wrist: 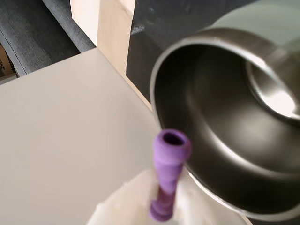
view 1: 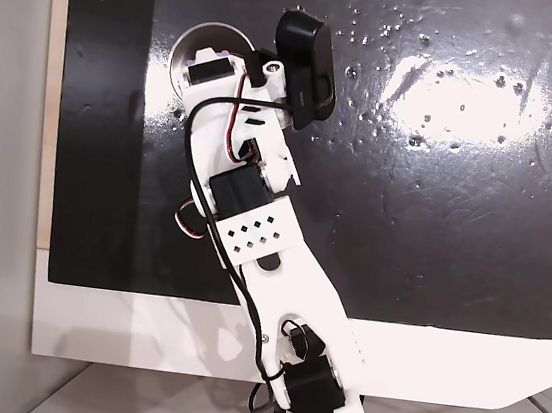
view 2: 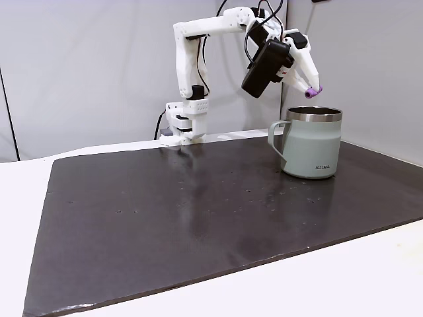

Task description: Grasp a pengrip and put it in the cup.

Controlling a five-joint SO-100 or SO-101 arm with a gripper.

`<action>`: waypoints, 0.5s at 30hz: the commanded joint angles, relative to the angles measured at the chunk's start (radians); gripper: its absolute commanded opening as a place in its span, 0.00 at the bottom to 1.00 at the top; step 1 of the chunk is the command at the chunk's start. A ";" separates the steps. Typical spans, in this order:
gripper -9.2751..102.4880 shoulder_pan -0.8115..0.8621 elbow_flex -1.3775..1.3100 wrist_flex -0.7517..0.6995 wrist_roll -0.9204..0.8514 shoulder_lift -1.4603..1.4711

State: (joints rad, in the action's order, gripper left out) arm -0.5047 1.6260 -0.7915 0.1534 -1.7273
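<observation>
We are finding the jaws (wrist: 161, 201) closed on the pengrip (wrist: 168, 161), holding it by its lower part so that its open end is pointing away from the wrist. Its long axis is running along the line of the jaws, and in the wrist view the free tip is overlapping the near rim of the cup (wrist: 225, 122). In the side-on fixed view the pengrip (view 2: 312, 91) is hanging just above the cup (view 2: 310, 142) and slightly short of the mouth's centre; we are judging that no further advance over the opening is wanted before release.

The pengrip is lilac, ribbed and tubular, and we are judging it rubbery. The cup is brushed metal inside, with a pale grey body and side handle, and its light bottom is showing bare. It is standing upright on a dark, glossy mat (view 2: 198, 218) covering the white worktop (view 2: 370, 277).
</observation>
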 commanded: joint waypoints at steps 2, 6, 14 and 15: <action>0.25 -0.014 -0.066 0.006 0.017 -0.011; 0.30 -0.015 -0.074 -0.006 0.017 -0.017; 0.30 -0.015 -0.080 -0.025 0.017 -0.018; 0.30 -0.015 -0.081 -0.026 0.017 -0.020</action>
State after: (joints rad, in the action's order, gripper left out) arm -0.5200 1.6183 -0.8115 0.1534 -1.7257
